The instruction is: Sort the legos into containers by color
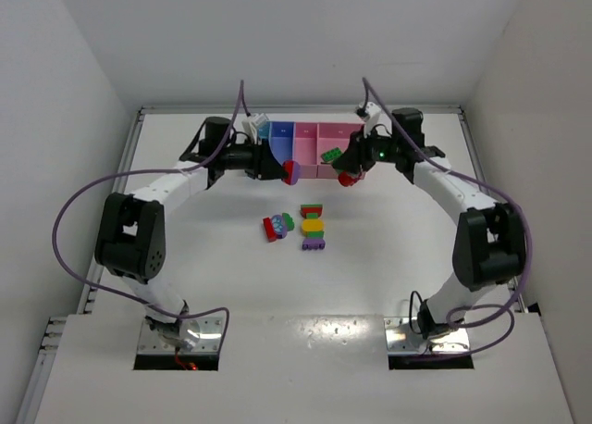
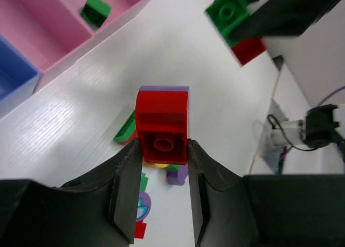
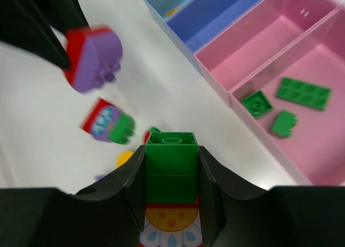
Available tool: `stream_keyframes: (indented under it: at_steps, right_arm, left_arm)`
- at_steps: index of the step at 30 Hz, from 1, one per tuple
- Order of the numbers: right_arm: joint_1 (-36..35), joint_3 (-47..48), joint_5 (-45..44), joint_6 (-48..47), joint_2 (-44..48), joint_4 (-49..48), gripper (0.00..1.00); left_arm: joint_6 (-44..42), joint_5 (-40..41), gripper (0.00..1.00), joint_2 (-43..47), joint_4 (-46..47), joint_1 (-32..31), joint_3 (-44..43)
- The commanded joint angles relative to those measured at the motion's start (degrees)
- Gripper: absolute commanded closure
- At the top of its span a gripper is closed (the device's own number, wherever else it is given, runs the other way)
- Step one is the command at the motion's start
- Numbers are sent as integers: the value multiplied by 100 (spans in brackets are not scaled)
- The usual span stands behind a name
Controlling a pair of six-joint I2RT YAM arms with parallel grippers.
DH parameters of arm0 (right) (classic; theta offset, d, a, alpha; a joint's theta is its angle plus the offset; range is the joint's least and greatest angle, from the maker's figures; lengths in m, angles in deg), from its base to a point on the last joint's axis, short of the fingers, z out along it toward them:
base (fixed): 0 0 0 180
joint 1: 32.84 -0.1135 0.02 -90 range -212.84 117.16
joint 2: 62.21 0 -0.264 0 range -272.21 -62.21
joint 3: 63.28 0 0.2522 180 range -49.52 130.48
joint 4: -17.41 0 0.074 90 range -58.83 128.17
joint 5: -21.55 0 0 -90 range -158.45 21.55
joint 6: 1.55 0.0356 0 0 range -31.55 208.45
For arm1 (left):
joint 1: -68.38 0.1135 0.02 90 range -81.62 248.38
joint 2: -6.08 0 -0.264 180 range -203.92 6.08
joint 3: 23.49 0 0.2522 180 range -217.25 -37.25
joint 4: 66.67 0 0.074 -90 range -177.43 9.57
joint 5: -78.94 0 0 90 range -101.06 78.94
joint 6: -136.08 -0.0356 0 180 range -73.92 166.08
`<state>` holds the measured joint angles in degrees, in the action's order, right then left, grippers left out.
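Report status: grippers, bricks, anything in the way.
Left gripper shut on red-and-purple plastic brick clump. Right gripper shut on green-topped plastic brick clump. Nothing blocks wide pink plastic bin.

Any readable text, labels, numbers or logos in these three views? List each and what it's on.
No legible text in any view.
containers: tiny marks on the bin floors, too small to read.
printed brick under the green brick in the right gripper: flower picture, no letters.
loose purple piece: flower print, no letters.
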<state>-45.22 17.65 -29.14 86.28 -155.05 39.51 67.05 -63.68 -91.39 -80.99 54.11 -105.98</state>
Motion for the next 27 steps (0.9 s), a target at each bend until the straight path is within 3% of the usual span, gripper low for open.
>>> stream_keyframes:
  at_steps: [1,8,13,14,17,18,19,23,27]
  right_arm:
    - [341,243,1218,2421,-348,-1219,100]
    - [605,138,1553,4048,-621,-2459,100]
    - [605,85,1834,3936,-622,-2460,100]
    - [605,85,1904,3718,-622,-2286,100]
    - [466,217,1853,1210,-560,-348,100]
    - [386,217,1626,-86,-560,589,100]
    - [386,217,1389,-595,-560,929,100]
    - [263,-476,-558,-1759,-218,855,100]
    - [210,-855,-1197,-2339,-165,661,100]
  left_arm:
    - [-742,857,97,307,-400,-209,368]
    - [-814,1965,97,764,-234,-490,835]
    - [-814,1844,97,879,20,-543,835]
    - [-744,1756,97,949,73,-543,835]
    - [-578,1362,97,1002,275,-543,888]
    - [-577,1247,97,1002,328,-543,888]
    - [-490,1132,97,1002,380,-543,888]
    - [-375,895,97,1055,442,-543,826]
    - [-375,894,97,1107,390,-543,826]
